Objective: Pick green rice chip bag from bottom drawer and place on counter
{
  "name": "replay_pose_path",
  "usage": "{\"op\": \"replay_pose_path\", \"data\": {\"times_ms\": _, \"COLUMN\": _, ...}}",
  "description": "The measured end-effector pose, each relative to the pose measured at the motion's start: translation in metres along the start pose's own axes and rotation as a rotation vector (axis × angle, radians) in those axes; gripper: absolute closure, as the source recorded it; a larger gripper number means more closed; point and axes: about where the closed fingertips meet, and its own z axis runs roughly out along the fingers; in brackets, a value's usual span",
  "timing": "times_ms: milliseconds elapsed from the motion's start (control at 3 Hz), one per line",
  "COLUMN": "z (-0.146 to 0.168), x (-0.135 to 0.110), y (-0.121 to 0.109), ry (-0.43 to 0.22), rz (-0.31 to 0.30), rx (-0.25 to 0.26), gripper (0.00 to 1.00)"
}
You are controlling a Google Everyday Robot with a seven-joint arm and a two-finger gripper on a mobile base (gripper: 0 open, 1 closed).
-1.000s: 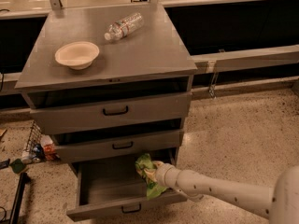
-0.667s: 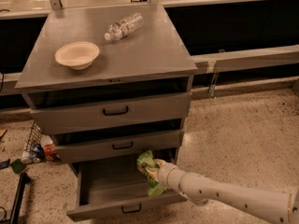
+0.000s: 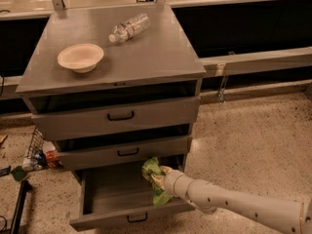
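The gripper (image 3: pixel 158 177), reaching in from the lower right on a pale arm, hovered over the right side of the pulled-out bottom drawer (image 3: pixel 131 217). Its jaws looked pinched on the green rice chip bag (image 3: pixel 160 196), which hung crumpled from them, seemingly ready for lifting to the counter (image 3: pixel 146 57), where a bowl (image 3: pixel 80 57) and a toppled bottle (image 3: pixel 129 27) sat. Foil covered the fingertips, and I could not tell whether the bag's lower end touched the drawer floor.

We see the pincer (image 3: pixel 157 178), clamped on the green rice chip bag (image 3: pixel 151 167), rise slightly over the bottom drawer (image 3: pixel 105 221), nudging rightward, while the arm (image 3: pixel 234 206) drops lower at the right edge.
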Motion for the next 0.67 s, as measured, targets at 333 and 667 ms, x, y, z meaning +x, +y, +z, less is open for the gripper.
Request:
{"op": "replay_pose_path", "data": {"times_ms": 333, "z": -0.049, "x": -0.050, "y": -0.026, "ry": -0.139, "rz": -0.021, "rx": 0.000, "gripper": 1.00}}
{"op": "replay_pose_path", "data": {"times_ms": 667, "z": -0.103, "x": -0.107, "y": -0.074, "ry": -0.283, "rz": -0.062, "rx": 0.039, "gripper": 1.00}}
